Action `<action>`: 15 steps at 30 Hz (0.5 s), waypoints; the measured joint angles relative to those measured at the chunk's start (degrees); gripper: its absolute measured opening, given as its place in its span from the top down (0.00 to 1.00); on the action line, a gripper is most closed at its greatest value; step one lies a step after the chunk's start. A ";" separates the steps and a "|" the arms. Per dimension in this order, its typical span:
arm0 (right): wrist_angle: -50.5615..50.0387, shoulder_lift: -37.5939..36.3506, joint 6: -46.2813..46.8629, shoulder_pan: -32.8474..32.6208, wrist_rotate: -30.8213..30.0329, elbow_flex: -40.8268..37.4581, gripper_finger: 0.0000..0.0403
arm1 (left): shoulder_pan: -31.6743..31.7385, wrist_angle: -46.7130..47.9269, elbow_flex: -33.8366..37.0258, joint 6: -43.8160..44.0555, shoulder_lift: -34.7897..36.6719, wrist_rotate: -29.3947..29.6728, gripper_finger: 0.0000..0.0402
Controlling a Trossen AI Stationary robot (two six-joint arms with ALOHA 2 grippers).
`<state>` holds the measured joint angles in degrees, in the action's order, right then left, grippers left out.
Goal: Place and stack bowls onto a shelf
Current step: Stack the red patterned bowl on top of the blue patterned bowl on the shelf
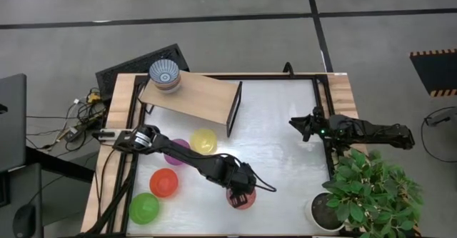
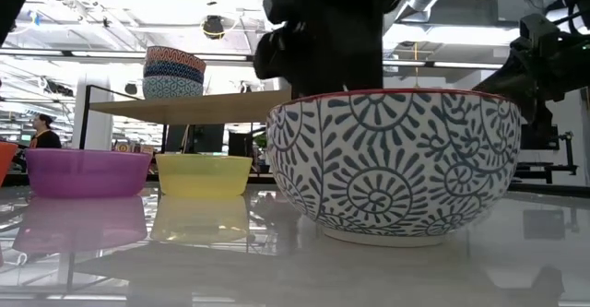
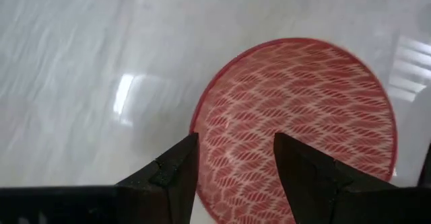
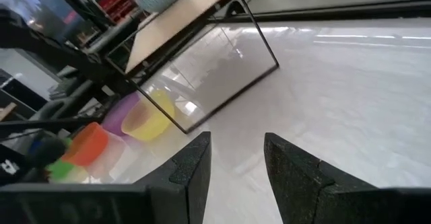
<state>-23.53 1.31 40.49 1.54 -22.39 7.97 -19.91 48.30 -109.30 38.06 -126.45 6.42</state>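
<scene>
Four plain bowls sit loose on the left half of the worktop (image 1: 285,131): a green bowl (image 1: 143,208) nearest the front left corner, a red bowl (image 1: 163,182) just behind it, then a purple bowl (image 1: 176,151) and a yellow bowl (image 1: 203,141) side by side, close to the shelf. In the low view the purple bowl (image 2: 86,172) and yellow bowl (image 2: 203,173) stand upright and slightly apart.

The shelf (image 1: 193,96) stands at the far left of the worktop, a pale wooden board with a dark open wire frame at its right end. A stack of patterned bowls (image 1: 165,74) rests on its left end; the low view shows the stack (image 2: 173,72) with an orange-edged bowl on top and blue-patterned ones under it.

The left arm reaches from the left edge across to the front middle, where the left claw (image 1: 242,190) hangs over the pink-red patterned bowl (image 1: 240,197). That bowl stands upright on the worktop, well apart from the shelf. From the wrist, the left claw (image 3: 234,163) is open, its fingers (image 3: 176,167) spread above the bowl's near rim (image 3: 296,116) without gripping it.

The right claw (image 1: 297,123) waits at the right side of the worktop, pointing left; its wrist view shows this claw (image 4: 236,153) open and empty. A potted plant (image 1: 368,188) stands at the front right corner
</scene>
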 joint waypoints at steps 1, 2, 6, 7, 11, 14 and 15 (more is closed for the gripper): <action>-0.04 0.19 0.00 0.00 0.02 0.00 0.59 | 0.17 -0.01 0.01 0.03 0.30 -0.31 0.56; -0.03 0.18 0.00 0.00 0.00 -0.02 0.59 | 0.31 0.18 -0.36 0.19 0.63 -0.59 0.56; -0.04 0.16 0.02 0.00 0.00 -0.02 0.59 | 0.55 2.75 -3.94 0.40 1.02 0.74 0.57; -0.03 0.12 0.01 0.00 0.00 -0.01 0.59 | 0.55 3.28 -4.49 0.01 1.02 1.93 0.57; -0.04 0.15 0.00 0.00 0.00 -0.02 0.59 | 0.58 4.31 -4.85 -2.69 0.99 7.33 0.57; -0.04 0.12 0.00 0.00 0.01 -0.02 0.59 | 1.13 4.93 -4.94 -4.84 -0.58 4.69 0.57; -0.07 0.15 0.00 0.00 0.01 -0.02 0.59 | 1.20 4.88 -4.88 -5.48 -1.23 3.72 0.57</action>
<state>-23.59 1.45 40.49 1.54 -22.38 7.94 -18.70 53.18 -114.18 32.58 -127.68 10.14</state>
